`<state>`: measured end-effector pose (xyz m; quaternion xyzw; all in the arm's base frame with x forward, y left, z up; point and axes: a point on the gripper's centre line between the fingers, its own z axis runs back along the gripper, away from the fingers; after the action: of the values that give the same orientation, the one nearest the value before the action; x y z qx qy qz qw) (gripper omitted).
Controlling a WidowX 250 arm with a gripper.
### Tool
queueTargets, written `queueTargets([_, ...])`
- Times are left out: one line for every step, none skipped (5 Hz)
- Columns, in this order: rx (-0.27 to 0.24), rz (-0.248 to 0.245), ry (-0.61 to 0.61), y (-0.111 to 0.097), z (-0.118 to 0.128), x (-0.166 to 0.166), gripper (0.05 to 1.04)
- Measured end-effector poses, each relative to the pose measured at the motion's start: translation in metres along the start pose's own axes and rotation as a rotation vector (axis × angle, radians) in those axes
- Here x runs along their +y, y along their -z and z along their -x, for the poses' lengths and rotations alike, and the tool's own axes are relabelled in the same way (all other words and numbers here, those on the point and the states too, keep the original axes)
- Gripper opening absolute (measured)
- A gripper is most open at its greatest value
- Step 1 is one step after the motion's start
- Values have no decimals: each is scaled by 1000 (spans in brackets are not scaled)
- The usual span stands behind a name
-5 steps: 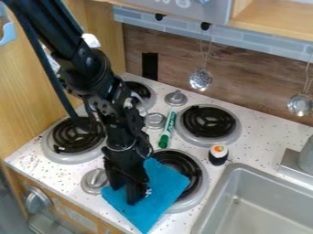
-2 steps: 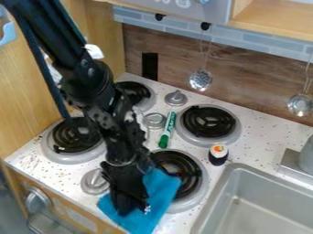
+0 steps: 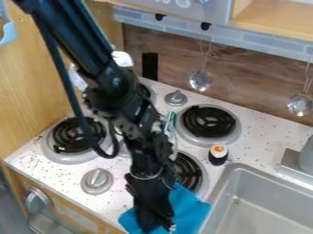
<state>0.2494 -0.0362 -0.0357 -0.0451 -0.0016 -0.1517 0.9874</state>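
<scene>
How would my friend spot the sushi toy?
Find the big grey sink. Just off its upper left corner stands a small sushi toy. Its side is black and its white top has orange on it, unlike the black burner coils.

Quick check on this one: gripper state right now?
Gripper: down at the blue cloth; it is closed and gripping the cloth.

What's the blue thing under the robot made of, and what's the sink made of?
The blue thing looks like soft cloth, since it lies thin and floppy. The sink is smooth gray, maybe metal or plastic.
</scene>
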Motion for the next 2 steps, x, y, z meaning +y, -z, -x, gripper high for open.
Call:
queueTargets([-16, 2, 52, -3, -16, -20, 72])
queueTargets([-9, -3, 40, -2, -16, -20, 72])
